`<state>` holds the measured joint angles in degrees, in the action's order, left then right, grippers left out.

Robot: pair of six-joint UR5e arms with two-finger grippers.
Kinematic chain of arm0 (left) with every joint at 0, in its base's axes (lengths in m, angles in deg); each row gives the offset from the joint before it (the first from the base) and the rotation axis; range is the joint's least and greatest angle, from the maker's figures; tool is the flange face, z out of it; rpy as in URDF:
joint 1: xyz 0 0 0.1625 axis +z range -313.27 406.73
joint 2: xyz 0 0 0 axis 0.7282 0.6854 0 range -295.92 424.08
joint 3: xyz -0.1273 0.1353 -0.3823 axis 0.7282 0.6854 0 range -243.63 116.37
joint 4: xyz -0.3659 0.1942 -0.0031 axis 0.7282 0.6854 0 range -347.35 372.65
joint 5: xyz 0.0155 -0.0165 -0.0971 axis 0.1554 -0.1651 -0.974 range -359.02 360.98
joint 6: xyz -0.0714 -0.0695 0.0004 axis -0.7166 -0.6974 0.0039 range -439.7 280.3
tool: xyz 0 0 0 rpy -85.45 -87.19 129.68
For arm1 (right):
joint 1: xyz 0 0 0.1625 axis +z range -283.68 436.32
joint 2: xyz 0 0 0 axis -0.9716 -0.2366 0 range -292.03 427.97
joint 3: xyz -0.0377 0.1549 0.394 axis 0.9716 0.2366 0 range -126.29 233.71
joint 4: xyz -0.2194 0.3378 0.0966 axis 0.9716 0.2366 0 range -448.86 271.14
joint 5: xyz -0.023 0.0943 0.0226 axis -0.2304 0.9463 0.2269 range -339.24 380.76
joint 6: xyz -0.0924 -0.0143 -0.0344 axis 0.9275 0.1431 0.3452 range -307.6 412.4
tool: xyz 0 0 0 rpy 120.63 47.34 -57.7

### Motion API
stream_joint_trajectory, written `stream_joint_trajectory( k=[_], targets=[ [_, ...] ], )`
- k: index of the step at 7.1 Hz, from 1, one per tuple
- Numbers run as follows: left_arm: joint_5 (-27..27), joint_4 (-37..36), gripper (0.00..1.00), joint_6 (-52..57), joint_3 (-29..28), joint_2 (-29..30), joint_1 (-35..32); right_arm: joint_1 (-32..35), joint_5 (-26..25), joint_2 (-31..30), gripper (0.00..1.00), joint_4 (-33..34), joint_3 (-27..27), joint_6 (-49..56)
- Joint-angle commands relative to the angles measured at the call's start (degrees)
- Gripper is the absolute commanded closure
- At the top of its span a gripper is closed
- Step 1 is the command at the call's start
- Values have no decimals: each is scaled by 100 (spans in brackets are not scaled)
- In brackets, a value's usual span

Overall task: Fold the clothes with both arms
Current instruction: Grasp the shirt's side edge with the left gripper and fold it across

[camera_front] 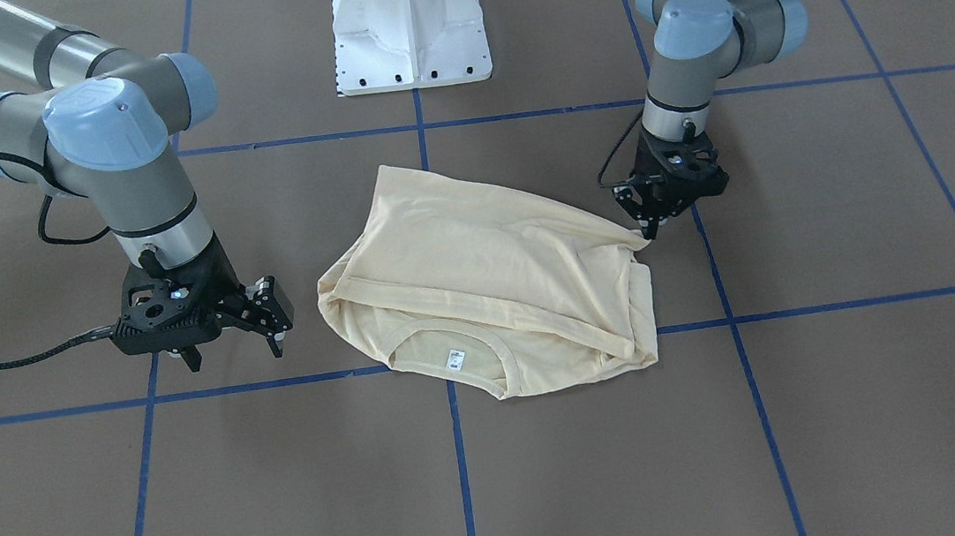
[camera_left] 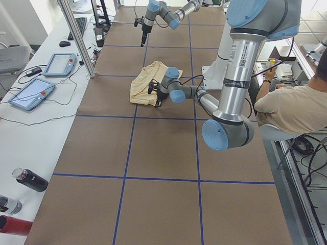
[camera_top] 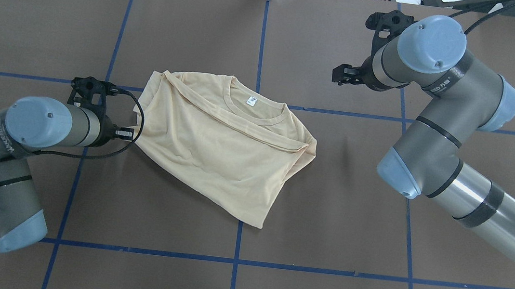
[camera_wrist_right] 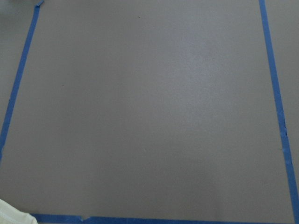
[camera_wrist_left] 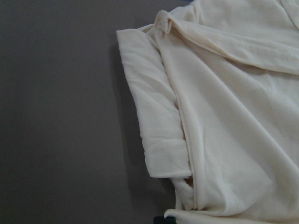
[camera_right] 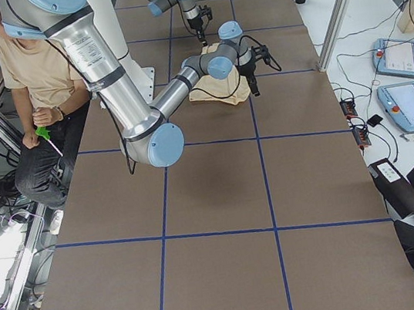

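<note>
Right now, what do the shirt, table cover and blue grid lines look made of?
Shirt: thin matte knit, likely cotton jersey; drapes in soft folds, ribbed neck.
Table cover: matte brown paper or card, probably; flat, no gloss.
Blue grid lines: adhesive tape, seemingly; slightly ragged edges.

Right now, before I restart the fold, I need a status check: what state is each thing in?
T-shirt: partly folded, rumpled, lying on the table, neck label showing.
Left tool: shut, tip at the shirt's edge; grip on cloth unclear.
Right tool: open, empty, apart from the shirt.
</note>
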<state>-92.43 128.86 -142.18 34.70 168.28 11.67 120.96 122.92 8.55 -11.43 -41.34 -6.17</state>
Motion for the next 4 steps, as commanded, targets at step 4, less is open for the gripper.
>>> stream_joint_trajectory(
  k=[4],
  targets=[
    [8,1241,100,745,-3629,2653,-1292,-52,-12,53,0,0,-4,-58]
  ],
)
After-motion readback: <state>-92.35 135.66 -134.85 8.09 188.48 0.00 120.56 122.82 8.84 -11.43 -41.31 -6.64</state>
